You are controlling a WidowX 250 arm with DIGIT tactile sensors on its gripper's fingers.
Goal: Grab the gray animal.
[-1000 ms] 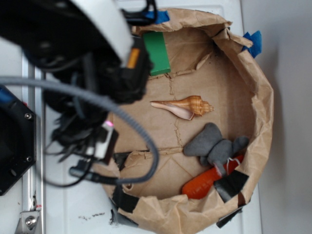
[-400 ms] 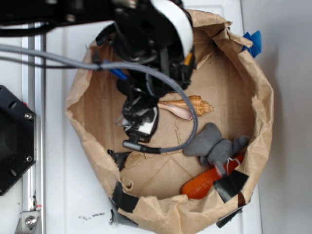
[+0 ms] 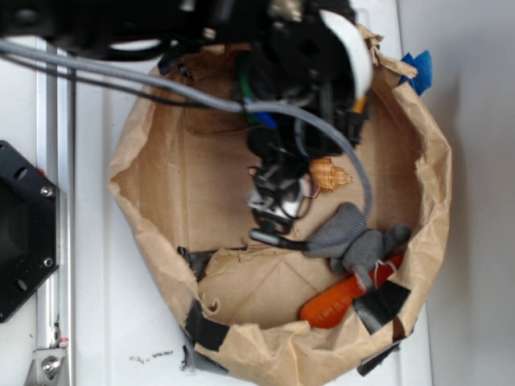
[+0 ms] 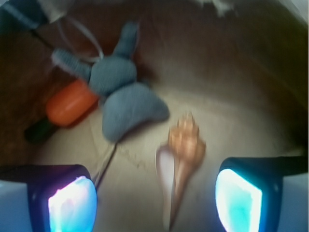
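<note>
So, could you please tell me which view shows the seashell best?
The wrist view: the whole seashell lies unobstructed between the open end effector's fingers, though slightly blurred. In the exterior view the arm hides most of the seashell, leaving only its ribbed end visible.

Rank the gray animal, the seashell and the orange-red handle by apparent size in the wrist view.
1. gray animal, clearly the largest.
2. seashell.
3. orange-red handle, partly tucked under the toy and farther from the camera, so its true size is unsure.
</note>
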